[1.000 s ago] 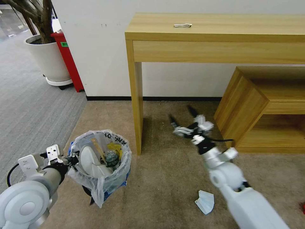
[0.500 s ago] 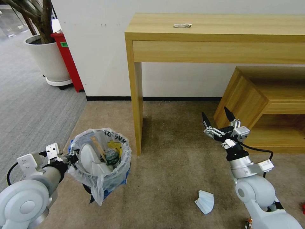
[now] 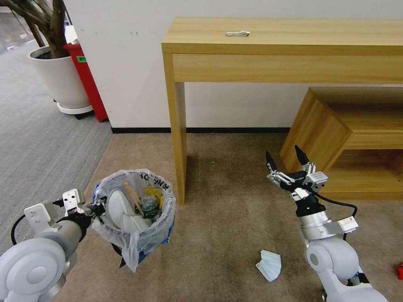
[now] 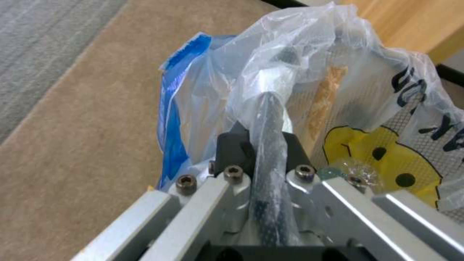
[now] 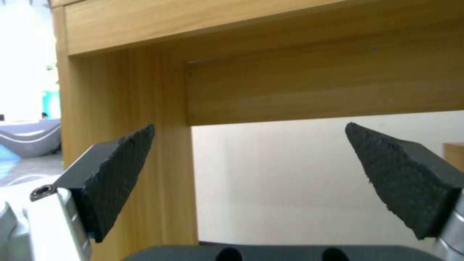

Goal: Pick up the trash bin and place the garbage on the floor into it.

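Two tools: left tool (image 3: 97, 208) clamped on rim of trash bin (image 3: 133, 218); right tool (image 3: 284, 157) spread apart, gripping nothing.
Writing: black letters on the bin's plastic liner, partly creased, not readable as a word; yellow mark with black dots beside them (image 4: 382, 159).
Bin position: low on robot's left, over beige floor (image 3: 226, 218), just left of the wooden surface's leg (image 3: 178, 138).
Left grip detail: wrist view showed dark fingers (image 4: 232, 146) pinching bin edge and bag together.
Bin contents: one white slipper (image 3: 119, 207), one wooden stick (image 3: 131, 193), one plastic bottle (image 3: 149, 206).
Garbage on floor: one pale blue mask (image 3: 270, 265), lying below and a little left of right tool, well apart from bin; one red scrap (image 3: 399, 270) at picture edge.
Right tool position: raised, tips pointing up toward the surface, near low wooden shelf unit (image 3: 336, 138).
Surface top: one small white item (image 3: 238, 33), kind unclear.
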{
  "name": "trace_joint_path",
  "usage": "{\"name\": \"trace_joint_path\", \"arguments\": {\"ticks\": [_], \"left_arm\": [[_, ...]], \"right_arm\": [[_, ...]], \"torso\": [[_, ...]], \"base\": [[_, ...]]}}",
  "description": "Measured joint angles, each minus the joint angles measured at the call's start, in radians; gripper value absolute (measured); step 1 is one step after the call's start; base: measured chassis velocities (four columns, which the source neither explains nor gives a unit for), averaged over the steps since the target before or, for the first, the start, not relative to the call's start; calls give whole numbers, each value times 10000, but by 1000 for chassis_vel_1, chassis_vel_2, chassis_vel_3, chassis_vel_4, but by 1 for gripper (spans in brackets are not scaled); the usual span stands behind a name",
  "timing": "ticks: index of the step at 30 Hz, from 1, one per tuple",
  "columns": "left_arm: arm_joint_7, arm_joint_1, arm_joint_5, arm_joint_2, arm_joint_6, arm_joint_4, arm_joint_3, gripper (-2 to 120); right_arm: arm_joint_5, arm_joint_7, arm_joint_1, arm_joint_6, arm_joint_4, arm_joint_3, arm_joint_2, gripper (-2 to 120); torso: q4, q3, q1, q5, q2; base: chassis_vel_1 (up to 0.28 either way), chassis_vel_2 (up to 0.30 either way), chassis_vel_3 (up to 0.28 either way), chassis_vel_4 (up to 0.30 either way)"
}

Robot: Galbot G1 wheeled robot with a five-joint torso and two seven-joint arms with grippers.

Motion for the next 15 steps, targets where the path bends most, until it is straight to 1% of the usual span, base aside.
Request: {"name": "trace_joint_path", "arguments": {"ticks": [8, 15], "left_arm": [[74, -2, -15, 8, -15, 0, 26, 2], [102, -15, -41, 40, -22, 2, 25, 2]], "right_arm": [[0, -8, -46, 5, 3, 29, 11, 100], [0, -9, -30, 6, 3, 1, 38, 100]], "torso": [[0, 0, 0, 0, 0], [-1, 0, 1, 0, 0]], "base": [[-74, -68, -64, -64], [-98, -109, -118, -108]]}}
